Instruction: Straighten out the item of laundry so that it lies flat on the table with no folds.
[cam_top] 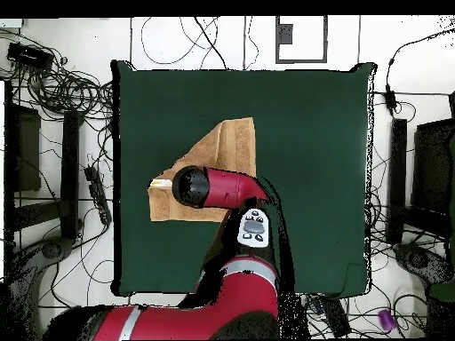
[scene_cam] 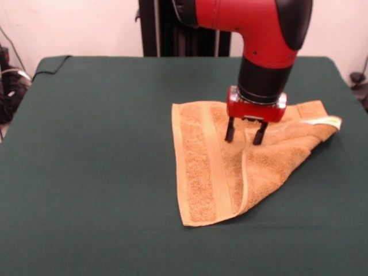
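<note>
towel (scene_cam: 215, 172): orange-tan terry, one corner folded over, roughly triangular, white label at its tip | place: dark green bench (scene_cam: 92, 172), flat | end effector (scene_cam: 245, 133): fingers spread, tips on towel, gripping nothing

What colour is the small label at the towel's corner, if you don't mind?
White, on the label of the orange-tan towel; the front view shows it best.

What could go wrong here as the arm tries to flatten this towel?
The tool stands open with its tips on the folded towel, near the fold line. Closing there may pinch both layers, so the fold lifts whole instead of opening. Dragging may also bunch the cloth on the table toward the labelled corner.
</note>
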### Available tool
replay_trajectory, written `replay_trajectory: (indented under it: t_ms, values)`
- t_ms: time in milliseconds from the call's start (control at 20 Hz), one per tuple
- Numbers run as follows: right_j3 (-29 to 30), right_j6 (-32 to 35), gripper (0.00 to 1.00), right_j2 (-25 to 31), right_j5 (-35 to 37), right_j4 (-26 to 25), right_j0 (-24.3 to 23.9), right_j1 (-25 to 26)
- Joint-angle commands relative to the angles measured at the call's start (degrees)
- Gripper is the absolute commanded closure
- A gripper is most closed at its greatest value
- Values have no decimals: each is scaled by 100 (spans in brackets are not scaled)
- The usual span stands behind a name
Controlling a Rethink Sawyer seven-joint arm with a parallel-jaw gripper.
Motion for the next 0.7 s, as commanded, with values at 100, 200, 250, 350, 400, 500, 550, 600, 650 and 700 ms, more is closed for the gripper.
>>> replay_trajectory:
  t_ms: [100,200,250,350,400,500,550,600,650,700]
  values:
    - [-317,1792,0,165,-52,611,565,583]
    - [-330,1867,0,65,-7,756,674,607]
    - [-327,1848,0,56,-25,785,682,616]
    - [-322,1809,0,39,-60,843,697,635]
    - [-314,1742,0,79,-144,858,662,663]
    - [-295,1613,0,146,-287,881,597,701]
    - [-284,1551,0,173,-346,889,568,711]
    - [-276,1532,0,166,-359,903,574,710]
    - [-271,1529,0,150,-369,926,588,712]
    - [-284,1546,0,113,-349,945,615,721]
